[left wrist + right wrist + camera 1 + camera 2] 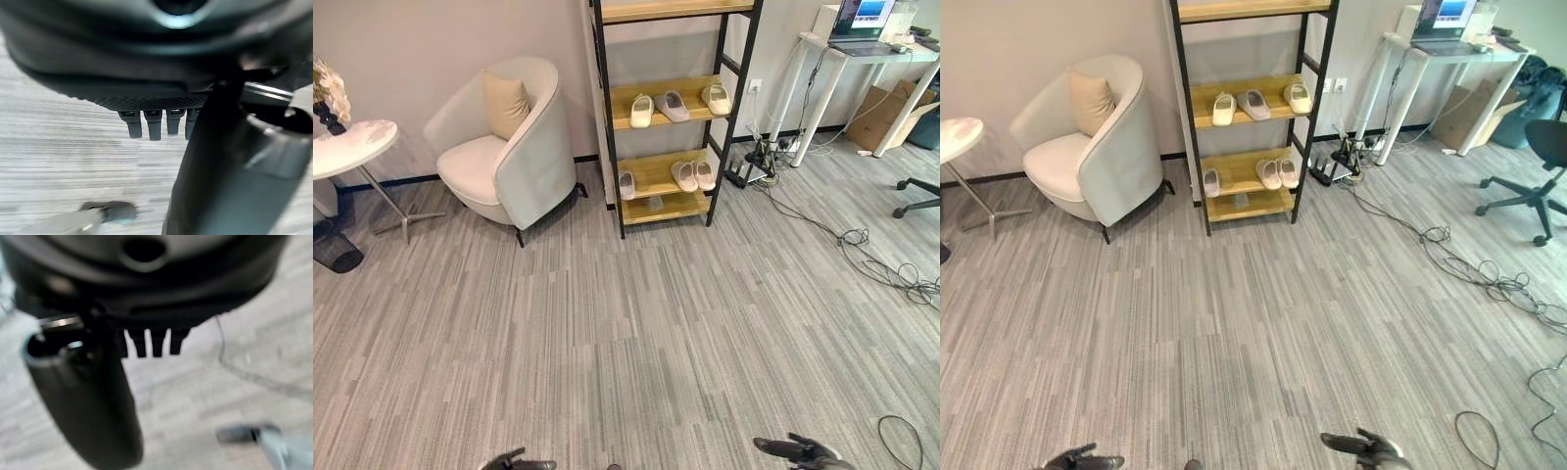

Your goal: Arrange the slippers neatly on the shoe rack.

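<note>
Six slippers (pixel 672 106) sit on the far shoe rack (pixel 668 201), details indistinct.

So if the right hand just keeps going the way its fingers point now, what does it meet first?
Hard to say. The right hand, low and empty with fingers relaxed, shows against bare grey floor, but its exact pointing direction is unclear. Whether the left hand lies that way is unclear too. The shoe rack stands well ahead.

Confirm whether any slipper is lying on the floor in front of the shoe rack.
No, the slippers sit on the shoe rack shelves, and the floor before it holds none.
</note>
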Available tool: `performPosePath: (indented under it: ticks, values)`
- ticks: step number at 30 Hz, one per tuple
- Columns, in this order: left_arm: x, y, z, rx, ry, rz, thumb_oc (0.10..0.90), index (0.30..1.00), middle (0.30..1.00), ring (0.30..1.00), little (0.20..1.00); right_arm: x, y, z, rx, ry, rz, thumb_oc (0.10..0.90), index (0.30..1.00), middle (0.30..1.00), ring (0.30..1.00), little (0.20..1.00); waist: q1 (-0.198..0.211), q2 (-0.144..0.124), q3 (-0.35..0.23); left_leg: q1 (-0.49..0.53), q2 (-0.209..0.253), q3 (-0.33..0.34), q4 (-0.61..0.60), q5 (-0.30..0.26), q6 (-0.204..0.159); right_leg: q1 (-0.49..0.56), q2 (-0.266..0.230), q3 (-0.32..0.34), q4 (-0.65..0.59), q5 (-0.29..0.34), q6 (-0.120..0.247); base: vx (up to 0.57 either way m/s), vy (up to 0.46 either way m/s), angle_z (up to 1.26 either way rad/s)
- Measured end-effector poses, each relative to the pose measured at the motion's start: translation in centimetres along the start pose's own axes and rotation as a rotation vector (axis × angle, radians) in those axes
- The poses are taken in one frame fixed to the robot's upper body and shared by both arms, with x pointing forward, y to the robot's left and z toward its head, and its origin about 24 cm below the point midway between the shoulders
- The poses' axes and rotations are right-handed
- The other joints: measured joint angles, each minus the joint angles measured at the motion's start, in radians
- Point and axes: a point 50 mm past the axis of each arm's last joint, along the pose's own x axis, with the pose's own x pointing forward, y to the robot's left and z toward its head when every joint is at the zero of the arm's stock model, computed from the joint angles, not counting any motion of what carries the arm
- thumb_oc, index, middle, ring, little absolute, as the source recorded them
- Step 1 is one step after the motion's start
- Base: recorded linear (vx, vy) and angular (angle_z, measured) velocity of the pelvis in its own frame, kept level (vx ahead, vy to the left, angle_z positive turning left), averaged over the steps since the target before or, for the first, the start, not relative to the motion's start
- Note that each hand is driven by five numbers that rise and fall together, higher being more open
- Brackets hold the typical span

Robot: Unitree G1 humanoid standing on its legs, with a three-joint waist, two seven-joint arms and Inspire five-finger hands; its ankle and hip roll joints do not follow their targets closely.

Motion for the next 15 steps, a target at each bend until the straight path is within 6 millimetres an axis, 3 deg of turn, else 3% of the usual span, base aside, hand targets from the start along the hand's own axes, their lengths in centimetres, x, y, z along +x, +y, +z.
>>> performPosePath:
  ticks: [3,10,15]
  values:
    - [-0.1,0.0,-0.8,0.059,0.020,0.019,0.800,0.900,0.900,0.900,0.900,-0.2,-0.4,-1.3,-0.001,0.027,-0.033,0.800,0.900,0.900,0.900,0.900,-0.002,-0.009,0.007,0.010,0.002,0.000,0.000,-0.003,-0.002,0.014,0.002,0.000,-0.010,0.000,-0.001,0.00,0.000,0.00]
    - [0.0,-1.0,-0.1,0.122,-0.011,0.015,0.800,0.900,0.900,0.900,0.900,-0.5,-0.7,-3.0,-0.018,0.057,-0.065,0.800,0.900,0.900,0.900,0.900,-0.010,-0.024,0.046,0.011,0.017,0.010,-0.001,-0.007,-0.011,0.010,0.014,0.006,-0.014,0.000,-0.001,0.03,-0.093,-0.06]
    - [0.1,-1.6,0.5,0.170,-0.030,0.008,0.800,0.900,0.900,0.900,0.900,-0.3,-0.2,-2.1,0.022,0.019,-0.055,0.800,0.900,0.900,0.900,0.900,-0.038,-0.008,0.053,0.015,0.022,0.017,0.000,-0.005,-0.009,0.012,0.017,0.021,-0.012,0.010,-0.008,0.05,-0.143,-0.07]
